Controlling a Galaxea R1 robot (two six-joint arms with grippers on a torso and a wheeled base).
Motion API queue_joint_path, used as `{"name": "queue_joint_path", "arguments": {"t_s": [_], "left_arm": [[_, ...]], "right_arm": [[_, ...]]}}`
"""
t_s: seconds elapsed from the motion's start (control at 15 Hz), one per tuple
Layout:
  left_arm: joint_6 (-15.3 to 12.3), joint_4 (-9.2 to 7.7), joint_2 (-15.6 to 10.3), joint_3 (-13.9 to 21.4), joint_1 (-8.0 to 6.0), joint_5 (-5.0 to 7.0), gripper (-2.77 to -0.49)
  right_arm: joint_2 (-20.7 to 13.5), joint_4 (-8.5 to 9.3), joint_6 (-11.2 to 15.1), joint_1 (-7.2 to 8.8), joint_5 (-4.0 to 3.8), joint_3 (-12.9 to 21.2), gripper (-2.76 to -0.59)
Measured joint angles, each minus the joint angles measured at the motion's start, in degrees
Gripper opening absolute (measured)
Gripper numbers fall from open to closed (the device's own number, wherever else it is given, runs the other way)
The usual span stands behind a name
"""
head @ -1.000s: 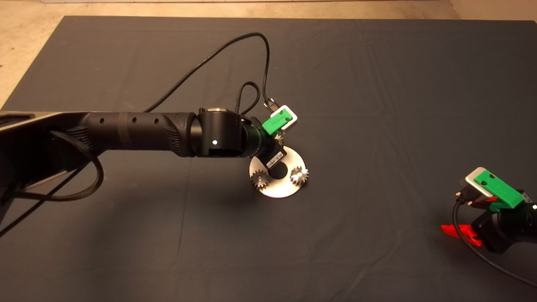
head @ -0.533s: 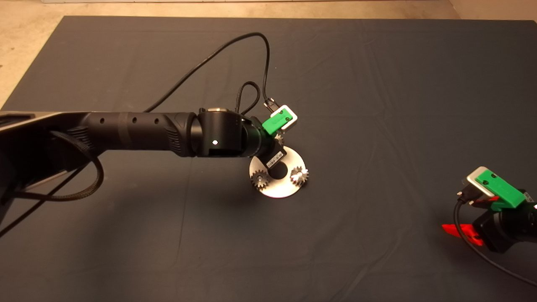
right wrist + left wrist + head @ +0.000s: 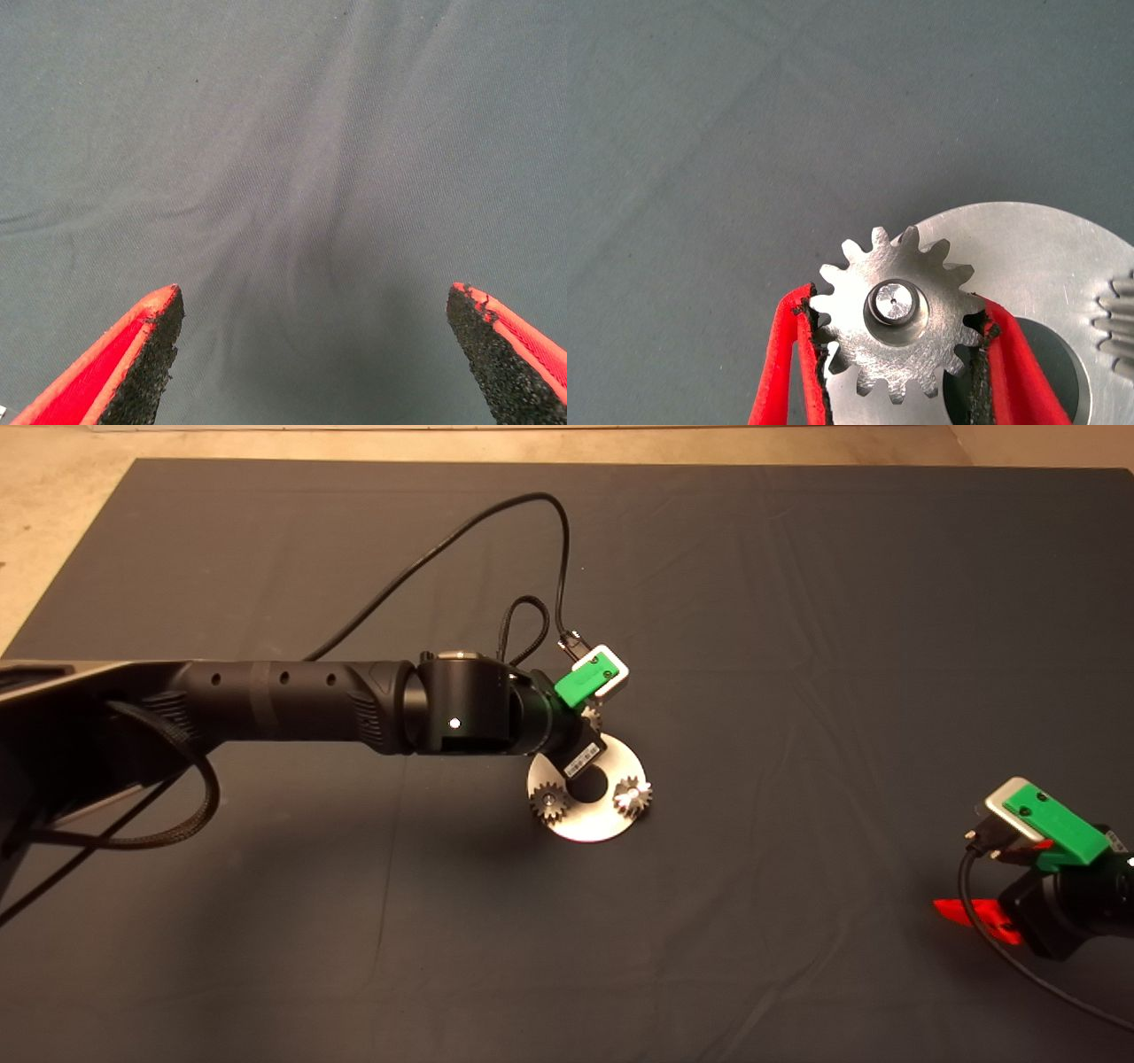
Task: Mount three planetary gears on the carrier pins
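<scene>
Head view: my left arm [image 3: 354,708] reaches in from 9 o'clock, its wrist over the plate's [image 3: 589,825] 12 o'clock edge. Two gears sit on the plate, one at 8 o'clock [image 3: 549,803], one at 3 o'clock [image 3: 632,794]. A few teeth of the third gear [image 3: 592,716] show past the wrist at 12 o'clock. The right gripper [image 3: 974,914] is parked at the tabletop's 4 o'clock corner, well apart from the plate.

Left wrist view: the left gripper [image 3: 897,354] has its fingers [image 3: 788,354] closed on the third gear [image 3: 897,314], pads touching the teeth on opposite sides. A pin [image 3: 893,303] shows through the gear's bore, axis upright, so I judge the gear seated or nearly so. Another gear's teeth [image 3: 1118,314] show at the plate's edge.

Right wrist view: fingers [image 3: 133,354] spread wide, holding nothing, bare mat [image 3: 283,159] beyond.

Judgement: the gear lies directly between the left fingers, bore in line with the pin; the next move should be release and a straight lift.
</scene>
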Motion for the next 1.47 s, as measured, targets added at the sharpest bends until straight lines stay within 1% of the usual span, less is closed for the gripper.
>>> {"name": "queue_joint_path", "arguments": {"t_s": [0.2, 0.27, 0.4, 0.67, 1.47], "left_arm": [[-0.01, 0.13, 0.02, -0.22, 0.18, -0.5, -2.69], [0.02, 0.33, 0.0, -0.34, 0.6, -0.65, -2.69], [0.06, 1.27, 0.0, -0.69, 1.4, -0.98, -2.69], [0.06, 1.32, 0.0, -0.72, 1.4, -1.0, -2.7], [0.26, 1.23, -0.02, -1.18, 1.38, -1.56, -2.67]], "right_arm": [[-0.01, 0.01, -0.02, 0.0, 0.0, 0.0, -1.15], [0.0, 0.0, -0.02, 0.0, 0.02, 0.0, -1.15], [0.0, 0.01, -0.02, 0.0, -0.06, 0.0, -1.15], [0.0, 0.01, -0.02, 0.0, -0.01, 0.0, -1.15], [0.02, 0.01, -0.02, 0.0, -0.01, 0.0, -1.15]]}}
